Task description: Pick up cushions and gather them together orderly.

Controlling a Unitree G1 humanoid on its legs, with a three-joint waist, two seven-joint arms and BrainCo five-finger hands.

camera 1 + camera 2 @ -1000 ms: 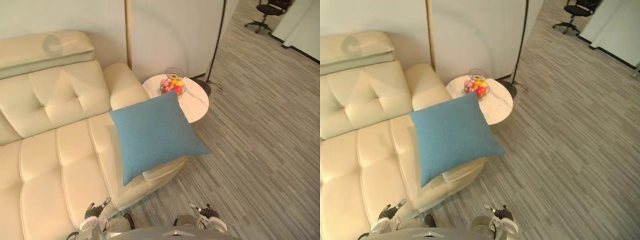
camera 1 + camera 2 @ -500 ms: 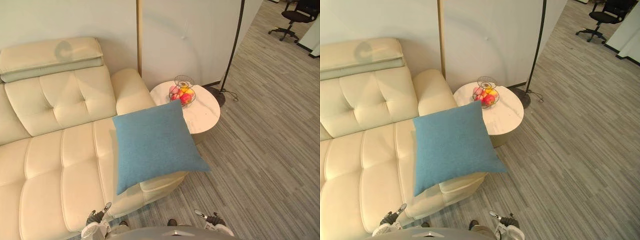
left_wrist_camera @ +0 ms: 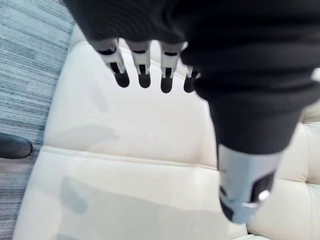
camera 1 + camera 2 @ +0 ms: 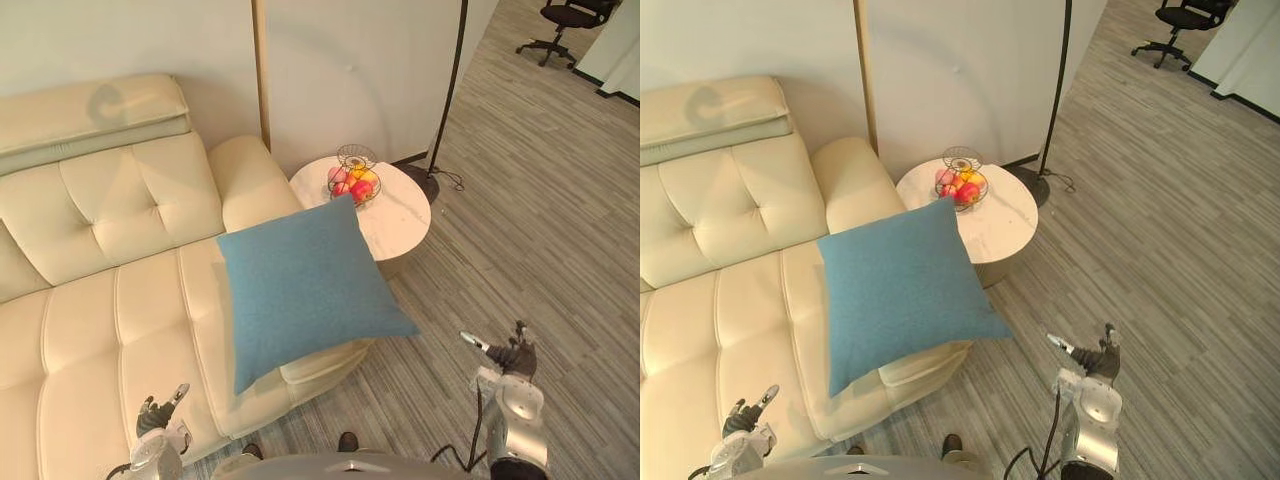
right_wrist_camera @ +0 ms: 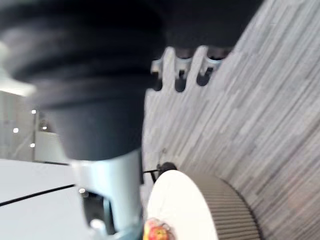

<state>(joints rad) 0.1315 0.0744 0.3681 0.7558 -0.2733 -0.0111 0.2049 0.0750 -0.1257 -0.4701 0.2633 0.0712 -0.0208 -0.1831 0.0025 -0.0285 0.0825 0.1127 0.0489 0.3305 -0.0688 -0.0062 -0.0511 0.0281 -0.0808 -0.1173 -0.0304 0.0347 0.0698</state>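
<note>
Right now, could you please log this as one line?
cushion: on sofa, untouched | left hand: open, empty | right hand: open, empty

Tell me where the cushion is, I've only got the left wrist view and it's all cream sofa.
Observer: The blue cushion lies on the right end of the sofa, one corner sticking out over the floor.
Operator: Where's my right hand?
Observer: The right hand hangs open over the floor, right of the cushion and apart from it.
Operator: Anything close by?
Observer: A round white table with a basket of fruit stands beside the cushion's far corner.
</note>
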